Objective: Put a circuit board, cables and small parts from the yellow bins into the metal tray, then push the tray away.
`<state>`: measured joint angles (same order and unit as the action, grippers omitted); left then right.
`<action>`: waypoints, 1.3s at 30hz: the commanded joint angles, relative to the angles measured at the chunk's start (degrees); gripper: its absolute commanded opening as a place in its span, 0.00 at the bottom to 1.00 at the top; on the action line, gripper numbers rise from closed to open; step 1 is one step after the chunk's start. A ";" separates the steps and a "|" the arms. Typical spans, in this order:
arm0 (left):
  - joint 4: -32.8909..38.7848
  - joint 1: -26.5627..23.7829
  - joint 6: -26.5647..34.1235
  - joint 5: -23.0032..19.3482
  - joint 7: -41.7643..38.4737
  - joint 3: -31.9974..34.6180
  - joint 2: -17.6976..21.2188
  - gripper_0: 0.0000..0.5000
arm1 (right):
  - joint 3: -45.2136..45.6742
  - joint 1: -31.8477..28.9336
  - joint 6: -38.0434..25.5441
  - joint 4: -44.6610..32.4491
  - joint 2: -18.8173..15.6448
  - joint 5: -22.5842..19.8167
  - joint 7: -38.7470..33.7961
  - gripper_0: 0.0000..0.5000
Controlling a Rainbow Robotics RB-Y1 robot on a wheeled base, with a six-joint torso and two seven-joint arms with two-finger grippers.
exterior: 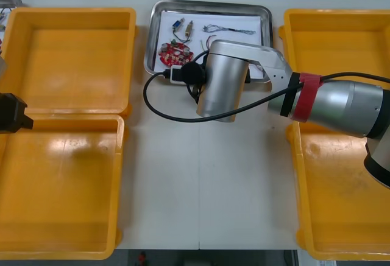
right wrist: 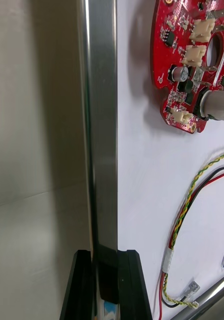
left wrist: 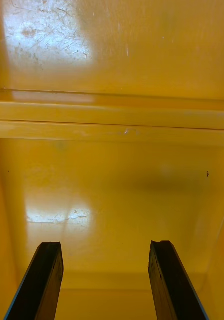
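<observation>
The metal tray (exterior: 152, 41), white inside, stands at the table's far middle. In it lie a round red circuit board (exterior: 175, 52), small metal parts (exterior: 183, 30) and a blue and white cable (exterior: 228, 30). My right arm (exterior: 222, 86) reaches over the tray's near edge. In the right wrist view my right gripper (right wrist: 105, 255) straddles the tray's rim (right wrist: 102, 125), with a finger on each side pressed to it. Beyond the fingers lie the circuit board (right wrist: 177, 65) and a red and yellow cable (right wrist: 192, 200). My left gripper (left wrist: 105, 247) hangs open over a bare bin floor (left wrist: 112, 190).
Two yellow bins (exterior: 73, 59) (exterior: 61, 187) stand at the left and two (exterior: 329, 35) (exterior: 341, 193) at the right, their floors bare. The left arm (exterior: 12, 112) waits at the left edge. A black cable (exterior: 158, 105) loops from the right wrist over the table.
</observation>
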<state>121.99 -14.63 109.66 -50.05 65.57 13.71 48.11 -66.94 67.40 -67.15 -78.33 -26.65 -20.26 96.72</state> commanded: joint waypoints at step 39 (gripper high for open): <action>1.06 0.83 0.34 -0.40 4.48 1.68 0.32 1.00 | 6.30 4.06 10.11 7.14 1.95 -3.65 8.31 1.00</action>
<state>121.99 -14.63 109.66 -50.05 65.57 13.71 48.11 -64.65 68.72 -55.01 -69.02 -25.71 -22.82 102.66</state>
